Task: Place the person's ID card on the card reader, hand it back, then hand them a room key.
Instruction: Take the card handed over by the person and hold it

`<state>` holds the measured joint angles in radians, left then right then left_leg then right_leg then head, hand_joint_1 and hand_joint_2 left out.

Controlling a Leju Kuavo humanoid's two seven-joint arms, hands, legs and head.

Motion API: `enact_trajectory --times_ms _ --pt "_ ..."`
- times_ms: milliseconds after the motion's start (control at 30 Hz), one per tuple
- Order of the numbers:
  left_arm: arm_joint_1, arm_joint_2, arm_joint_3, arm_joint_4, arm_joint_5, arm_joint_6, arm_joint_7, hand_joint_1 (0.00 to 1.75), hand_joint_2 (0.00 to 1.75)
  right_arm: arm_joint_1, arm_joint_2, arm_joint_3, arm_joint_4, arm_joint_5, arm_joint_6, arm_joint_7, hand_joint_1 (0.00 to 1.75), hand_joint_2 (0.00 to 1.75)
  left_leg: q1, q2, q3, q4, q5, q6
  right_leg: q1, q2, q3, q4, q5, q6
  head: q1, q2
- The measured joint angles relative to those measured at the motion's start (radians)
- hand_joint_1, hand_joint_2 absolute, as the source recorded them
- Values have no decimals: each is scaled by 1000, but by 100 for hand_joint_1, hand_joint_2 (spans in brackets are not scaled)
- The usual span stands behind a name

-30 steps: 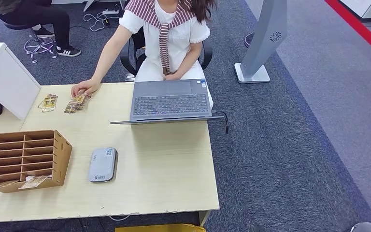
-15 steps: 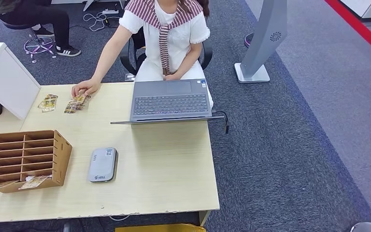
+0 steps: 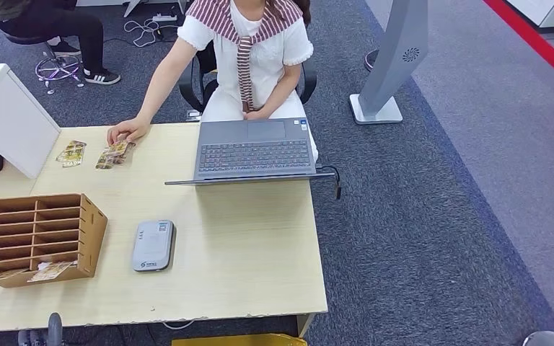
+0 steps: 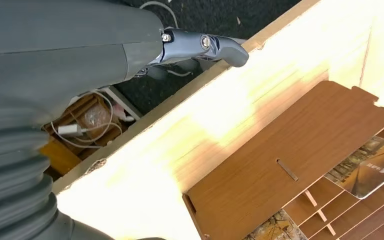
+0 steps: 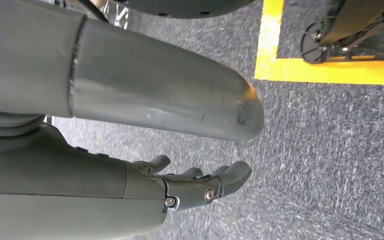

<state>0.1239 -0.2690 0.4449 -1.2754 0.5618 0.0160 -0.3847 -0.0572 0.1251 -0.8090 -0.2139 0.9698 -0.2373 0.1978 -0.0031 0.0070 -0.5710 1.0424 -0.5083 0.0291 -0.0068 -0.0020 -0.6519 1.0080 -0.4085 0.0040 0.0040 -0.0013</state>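
The left hand shows its fingertips at the near edge of the table, below the wooden card rack. In the left wrist view its fingers lie stretched out and apart, holding nothing, over the table's edge just short of the rack's side panel.

The right hand hangs over grey carpet, fingers loosely extended with nothing in them.

The card reader, a flat grey box, lies on the table beyond the left fingertips and off to their right, just past the rack. Far ahead of those fingers, at the table's opposite edge, a person's hand rests on a patterned card, with another patterned card beside it; which of the 2 is the ID card I cannot tell. More cards lie in the rack's nearest slots, close to the left fingers. An open laptop sits in front of the seated person.
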Motion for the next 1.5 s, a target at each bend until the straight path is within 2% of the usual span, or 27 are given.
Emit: enact_trajectory --times_ms 400,700,933,1267,1333,1367,1433,1500 --pt "53 -11 -163 -422 -96 105 -107 0 175 3 13 39 9 113 0 28 0 0 1 -4 -1 0 1 0 1 -5 1 -1 0 0 2 0" --pt "108 -30 -205 -690 -129 232 -206 0 175 4 25 45 12 166 -2 43 0 0 2 -4 -1 0 1 -1 1 -5 1 0 0 -1 2 0" --pt "126 -35 -218 -783 -147 268 -237 0 175 4 26 55 12 182 -2 44 0 0 2 -4 -1 0 1 -1 1 -5 1 0 0 -1 2 0" --pt "132 -38 -220 -810 -160 278 -243 0 175 4 29 61 13 183 -2 44 0 0 2 -4 -1 0 1 -1 1 -5 1 0 0 -1 2 0" --pt "131 -33 -227 -811 -226 326 -262 0 175 4 29 62 13 188 -1 44 0 0 2 -4 -1 0 1 -1 1 -5 1 0 0 -1 2 0" --pt "128 -24 -235 -810 -303 380 -274 0 175 4 29 64 13 195 1 44 0 0 1 -4 0 0 1 -1 1 -5 1 0 0 -1 2 0" --pt "106 20 -265 -783 -559 524 -264 0 175 4 29 68 13 214 11 45 0 0 1 -5 0 0 1 -1 1 -5 1 -1 0 -1 2 0" --pt "53 99 -297 -716 -877 630 -171 0 175 1 29 78 14 235 23 45 0 0 1 -7 0 0 3 -2 1 -7 1 -1 0 -1 2 0"
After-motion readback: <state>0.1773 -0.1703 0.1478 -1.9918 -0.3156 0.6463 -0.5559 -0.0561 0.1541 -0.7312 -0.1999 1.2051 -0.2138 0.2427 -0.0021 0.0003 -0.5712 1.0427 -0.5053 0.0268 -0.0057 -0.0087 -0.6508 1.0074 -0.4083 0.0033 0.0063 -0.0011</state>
